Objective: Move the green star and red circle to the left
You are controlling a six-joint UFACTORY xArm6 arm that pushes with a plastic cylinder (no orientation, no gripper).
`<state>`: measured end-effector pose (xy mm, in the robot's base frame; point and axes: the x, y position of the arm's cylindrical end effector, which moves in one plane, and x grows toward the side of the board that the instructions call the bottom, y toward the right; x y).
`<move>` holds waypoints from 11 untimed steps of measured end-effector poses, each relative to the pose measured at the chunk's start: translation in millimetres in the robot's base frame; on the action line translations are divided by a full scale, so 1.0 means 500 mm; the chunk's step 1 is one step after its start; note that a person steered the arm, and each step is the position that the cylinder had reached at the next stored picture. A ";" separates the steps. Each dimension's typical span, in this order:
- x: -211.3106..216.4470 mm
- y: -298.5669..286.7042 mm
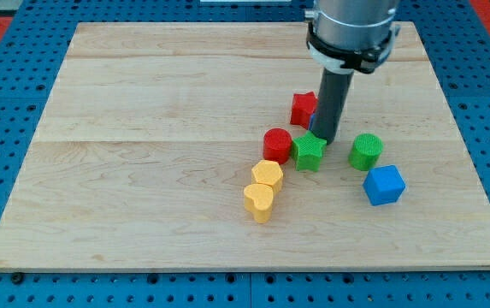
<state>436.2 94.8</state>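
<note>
The green star (pixel 309 151) lies right of the board's middle. The red circle (pixel 277 145) sits just left of it, touching or almost touching. My tip (pixel 327 139) is down at the green star's upper right edge, right against it. The rod partly hides a blue block (pixel 314 125) behind it.
A red block (pixel 303 109) lies above the star. A green cylinder (pixel 366 151) and a blue cube (pixel 384 185) lie to the right. A yellow block (pixel 267 174) and a yellow heart (pixel 259 201) lie below the red circle. The wooden board (pixel 142 128) rests on a blue pegboard.
</note>
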 end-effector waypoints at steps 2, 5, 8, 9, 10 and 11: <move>-0.016 -0.024; -0.001 0.100; 0.088 0.031; 0.091 0.011; 0.075 -0.010; 0.060 -0.045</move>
